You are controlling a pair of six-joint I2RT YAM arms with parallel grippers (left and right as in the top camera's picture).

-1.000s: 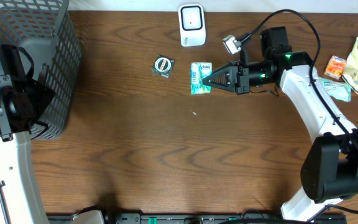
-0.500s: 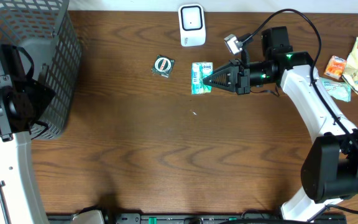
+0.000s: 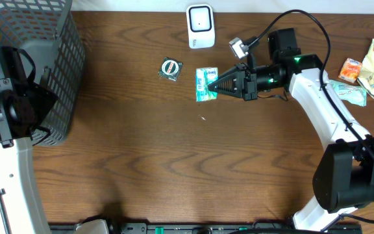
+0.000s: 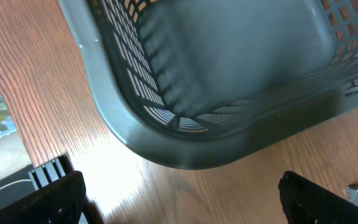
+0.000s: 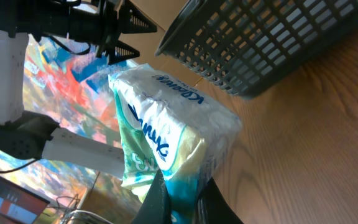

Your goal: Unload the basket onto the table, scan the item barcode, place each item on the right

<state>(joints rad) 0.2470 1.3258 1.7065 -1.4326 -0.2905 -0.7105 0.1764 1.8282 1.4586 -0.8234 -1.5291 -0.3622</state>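
Tissue pack (image 3: pixel 206 84) slightly farther left, between right jaws.

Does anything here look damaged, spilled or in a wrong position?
I see no spill or breakage. The only odd thing is the tissue pack: the right gripper pinches it by one end, so its soft wrapper is squeezed and wrinkled there. Some snack packets lie in a loose heap at the far right.

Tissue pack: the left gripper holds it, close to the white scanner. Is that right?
Not quite. The right gripper, not the left, holds the tissue pack, close to the white scanner. The overhead view shows this.
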